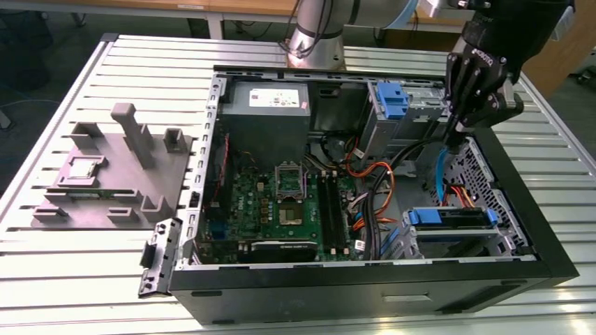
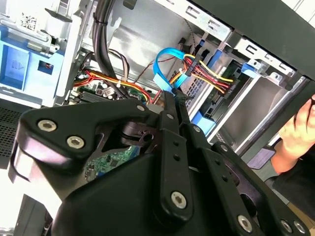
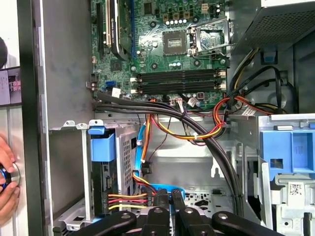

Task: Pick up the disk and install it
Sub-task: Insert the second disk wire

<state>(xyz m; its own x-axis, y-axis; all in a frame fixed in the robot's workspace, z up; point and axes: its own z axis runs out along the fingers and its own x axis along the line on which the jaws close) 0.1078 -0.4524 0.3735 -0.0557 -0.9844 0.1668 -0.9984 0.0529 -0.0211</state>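
Observation:
The disk (image 1: 449, 218), framed by its blue carrier, lies in the lower drive bay of the open computer case (image 1: 373, 279), at the exterior view's right. In the first wrist view its blue carrier tab (image 3: 102, 145) stands at the bay's mouth. My gripper (image 1: 451, 143) hangs inside the case above that bay, apart from the disk. Its fingers are shut, and I see a blue data cable held between them. In both wrist views the fingertips (image 2: 170, 105) sit close to a red-yellow-black power cable bundle (image 2: 209, 73).
A grey fixture block (image 1: 112, 174) stands on the slatted table at the exterior view's left. Inside the case are the motherboard (image 1: 279, 202), the power supply (image 1: 270, 105), a blue bracket (image 1: 393, 98) on the upper bay and thick black cables (image 3: 197, 128). A person's hand (image 3: 7, 177) rests at the case's edge.

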